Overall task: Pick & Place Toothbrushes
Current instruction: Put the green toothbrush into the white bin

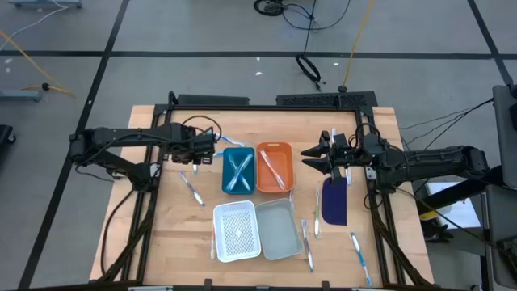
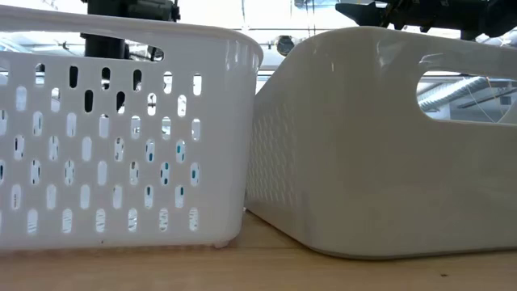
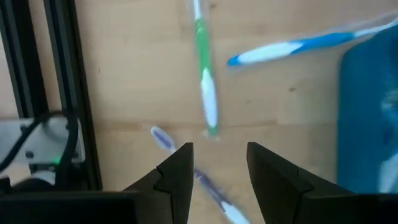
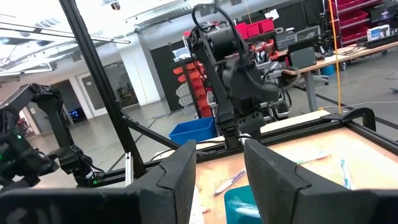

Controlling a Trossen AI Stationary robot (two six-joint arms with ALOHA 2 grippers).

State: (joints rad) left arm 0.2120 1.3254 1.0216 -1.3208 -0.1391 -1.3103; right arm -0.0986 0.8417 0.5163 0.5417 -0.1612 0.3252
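Toothbrushes lie loose on the wooden table: one [image 1: 191, 187] left of the blue tray [image 1: 238, 170], several [image 1: 307, 241] near the grey tray [image 1: 279, 229] and one [image 1: 359, 255] near the front right. Light ones lie crossed in the blue tray, and one rests in the orange tray [image 1: 275, 167]. My left gripper [image 1: 216, 149] hangs open just left of the blue tray. Its wrist view shows a green toothbrush [image 3: 204, 74], a blue one [image 3: 298, 46] and a blue-white one [image 3: 198, 177] below the open fingers [image 3: 217, 168]. My right gripper [image 1: 309, 156] is open, raised beside the orange tray, pointing level at the left arm [image 4: 219, 168].
A white perforated tray [image 1: 236, 231] and the grey tray stand at the table's near side and fill the low view [image 2: 121, 137]. A dark blue oblong pad [image 1: 334, 200] lies right of centre. A black frame [image 1: 266, 103] rims the table, with cables behind it.
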